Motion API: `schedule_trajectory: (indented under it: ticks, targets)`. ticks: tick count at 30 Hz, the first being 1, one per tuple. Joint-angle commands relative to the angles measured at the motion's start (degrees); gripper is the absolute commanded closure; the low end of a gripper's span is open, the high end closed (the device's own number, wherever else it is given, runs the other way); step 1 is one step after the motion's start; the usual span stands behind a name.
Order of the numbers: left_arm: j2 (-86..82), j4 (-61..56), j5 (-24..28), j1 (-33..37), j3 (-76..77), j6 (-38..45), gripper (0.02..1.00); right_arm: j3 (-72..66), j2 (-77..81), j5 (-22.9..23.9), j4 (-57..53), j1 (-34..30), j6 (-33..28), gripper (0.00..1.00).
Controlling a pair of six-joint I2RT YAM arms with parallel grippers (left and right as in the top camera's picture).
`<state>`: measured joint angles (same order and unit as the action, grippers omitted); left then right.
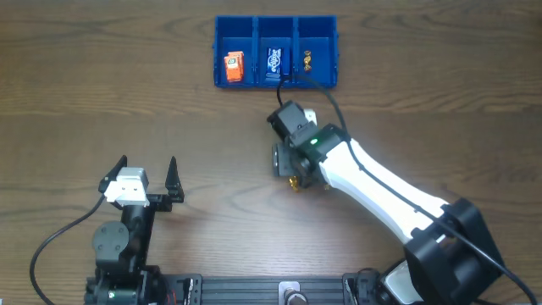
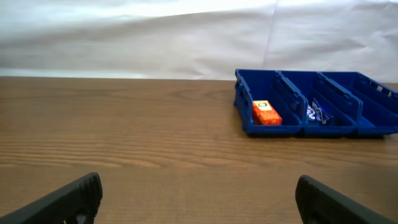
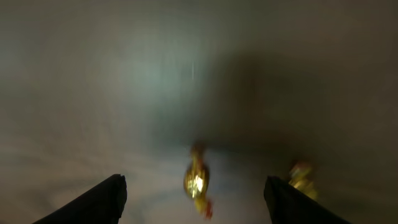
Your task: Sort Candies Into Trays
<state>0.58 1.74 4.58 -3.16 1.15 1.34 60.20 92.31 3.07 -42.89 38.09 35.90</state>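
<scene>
- While the right arm's black fingers (image 3: 93,202) stand spread wide with nothing between their pads, a gold foil-wrapped candy (image 3: 196,179) lies on the table in the gap between them, not yet gripped.
- A second gold-wrapped piece (image 3: 301,177) lies just beside one of those fingers, outside the gap.
- From above, the right gripper (image 1: 294,174) is low over the middle of the brown wooden table (image 1: 102,85), a little below the tray.
- The step in hand looks like the pick of a gold candy: the approach is made and the closing is not.
- The next move calls for the fingers to settle around the candy and close on the foil alone, without nudging the neighbouring piece.
- The blue plastic three-compartment tray (image 1: 275,19) lies at the far side of the table.
- Its right compartment already holds a gold candy (image 1: 307,59), so that is likely where this one belongs.
- An orange-wrapped candy (image 1: 234,68) sits in the left compartment and a blue-wrapped candy (image 1: 273,59) in the middle one.
- The left gripper (image 1: 146,176) hovers near its base, fingers apart and empty, facing the tray from well off.
</scene>
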Motion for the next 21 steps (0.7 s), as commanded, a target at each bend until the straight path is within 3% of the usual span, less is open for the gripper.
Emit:
schedule_trajectory:
  ticks: [1,18,21]
  targets:
    - [-0.4,2.3,1.0,0.2,-0.9,0.2,0.02,-1.7,3.2,-3.8,-0.3,1.0,3.6,0.268]
    - [-0.4,2.3,1.0,0.2,-0.9,0.2,0.02,-1.7,11.3,-3.0,3.0,1.1,4.7,0.38]
    - [-0.4,2.3,1.0,0.2,-0.9,0.2,0.02,-1.7,11.3,-2.6,3.0,1.1,4.7,0.524]
